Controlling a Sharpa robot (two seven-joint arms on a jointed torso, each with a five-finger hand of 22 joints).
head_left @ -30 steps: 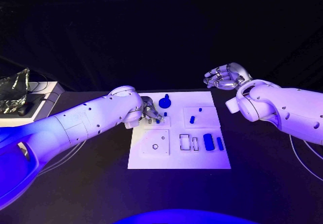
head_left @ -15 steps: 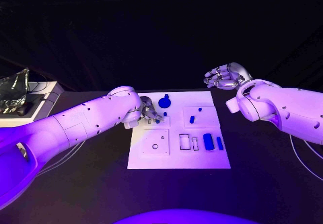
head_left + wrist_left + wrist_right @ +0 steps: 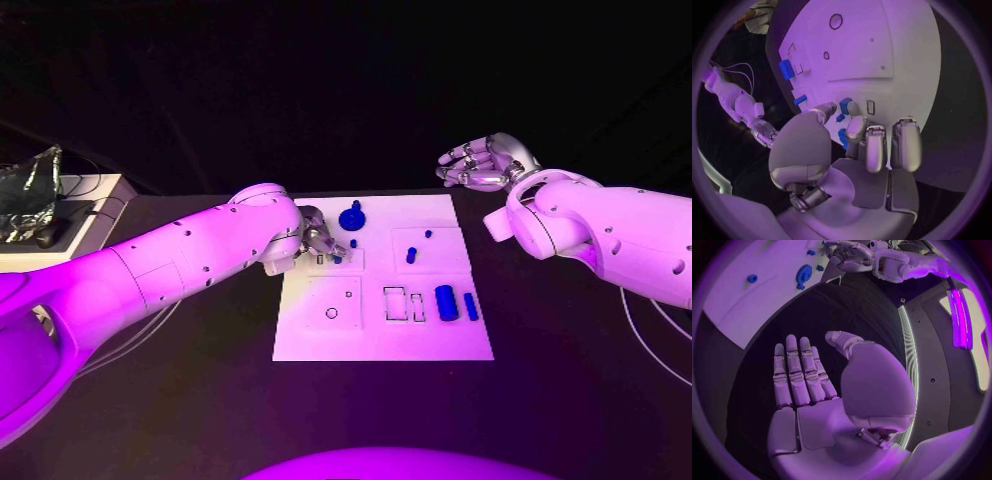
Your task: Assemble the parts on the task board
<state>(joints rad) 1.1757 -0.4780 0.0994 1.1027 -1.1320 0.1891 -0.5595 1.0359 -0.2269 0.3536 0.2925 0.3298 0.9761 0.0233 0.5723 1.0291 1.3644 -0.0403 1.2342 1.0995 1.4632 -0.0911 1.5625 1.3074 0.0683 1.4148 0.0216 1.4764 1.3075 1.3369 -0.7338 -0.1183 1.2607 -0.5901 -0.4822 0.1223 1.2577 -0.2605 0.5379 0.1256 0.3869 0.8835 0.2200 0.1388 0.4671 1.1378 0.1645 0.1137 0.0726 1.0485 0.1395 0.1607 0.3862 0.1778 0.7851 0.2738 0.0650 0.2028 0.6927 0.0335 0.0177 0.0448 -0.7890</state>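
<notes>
Head view: the robot's left hand (image 3: 320, 240) is reaching over the upper left part of the white task board (image 3: 382, 345) at the centre of the frame, its fingers curling down around a small blue peg (image 3: 339, 259) that is standing on the board just beside them. The left wrist view is showing the thumb and a fingertip (image 3: 856, 126) closing in on a small blue part (image 3: 844, 105) on the board, though whether they are actually pinching it cannot be told. The right hand (image 3: 486, 162) is hovering in the upper right of the frame, well apart from the board and above the black table (image 3: 173, 400), holding nothing, its fingers loosely spread and gently bent; the right wrist view is showing them lying straight, side by side, with the thumb apart. On the board, a round blue knob (image 3: 353, 219) is sitting near the top edge, a short blue pin (image 3: 411, 256) is standing in the upper right panel, and a blue block (image 3: 446, 303) and a slim blue bar (image 3: 470, 307) are lying side by side in the lower right.
</notes>
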